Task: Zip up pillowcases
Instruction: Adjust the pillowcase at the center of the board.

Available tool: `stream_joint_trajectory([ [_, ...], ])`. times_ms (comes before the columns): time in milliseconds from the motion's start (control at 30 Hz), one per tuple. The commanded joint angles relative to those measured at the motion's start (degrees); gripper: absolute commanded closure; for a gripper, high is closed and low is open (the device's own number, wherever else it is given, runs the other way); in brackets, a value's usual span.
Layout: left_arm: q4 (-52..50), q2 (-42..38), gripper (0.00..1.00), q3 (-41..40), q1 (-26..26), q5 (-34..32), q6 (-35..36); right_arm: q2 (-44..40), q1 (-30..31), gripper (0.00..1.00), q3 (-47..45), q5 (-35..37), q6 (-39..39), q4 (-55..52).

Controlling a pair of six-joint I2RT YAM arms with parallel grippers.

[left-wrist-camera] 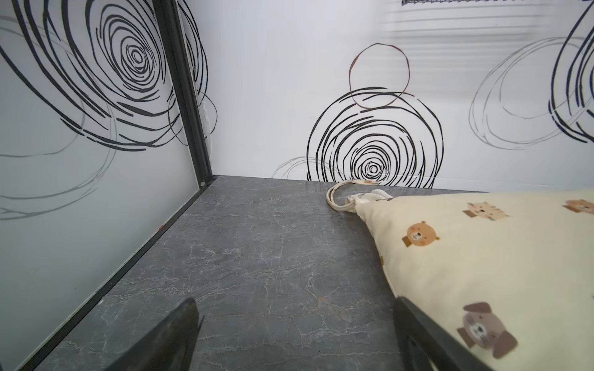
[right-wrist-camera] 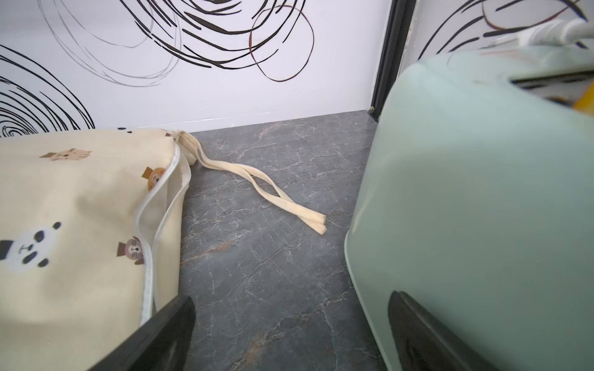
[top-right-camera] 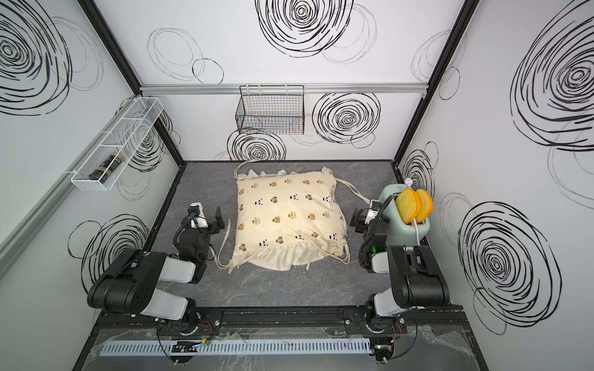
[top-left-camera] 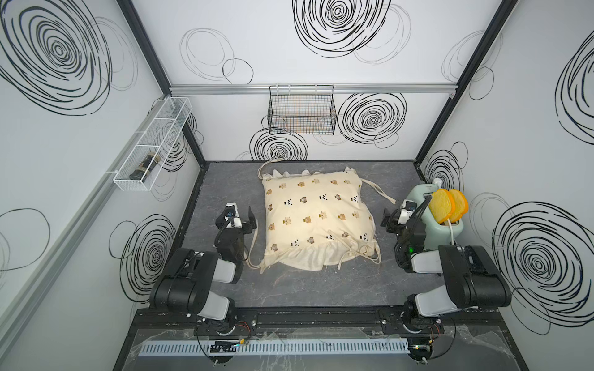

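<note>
One bear-print pillowcase (top-left-camera: 316, 221) lies mid counter (top-left-camera: 321, 289), zipper (right-wrist-camera: 144, 225) gaping; one toaster (right-wrist-camera: 482, 192) with two toast slices (top-left-camera: 443, 205) stands at the right edge. Left gripper (left-wrist-camera: 295, 300) and right gripper (right-wrist-camera: 292, 297) are spread wide, empty.

White walls (top-left-camera: 257, 48) scrawled with black spirals enclose the cell. A black wire basket (top-left-camera: 302, 110) hangs from an aluminium rail (top-left-camera: 225, 88) on the back wall; below the basket lies a grey marble-patterned tabletop (top-left-camera: 231, 180), and left of the basket a white mesh shelf (top-left-camera: 151, 144) holds a dark bottle (top-left-camera: 144, 167).
</note>
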Motion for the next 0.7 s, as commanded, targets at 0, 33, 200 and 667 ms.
stream_joint_trajectory([
  [0, 3.05, 0.13, 0.04, -0.12, 0.97, 1.26, -0.51, -0.60, 0.08, 0.03, 0.02, 0.96, 0.30, 2.04],
  [33, 3.12, 0.14, 0.04, -0.18, 0.97, 1.25, -0.51, -0.57, 0.09, 0.03, 0.05, 0.97, 0.30, 2.03],
  [200, 3.07, 0.18, 0.04, -0.13, 0.89, 1.18, -0.46, -0.48, 0.26, 0.03, 0.29, 1.21, 0.13, 1.74],
  [667, 2.86, 0.17, 0.04, -0.09, 1.06, 1.43, -0.67, 0.06, -0.54, 0.02, 1.38, -2.35, -0.47, 0.40],
])
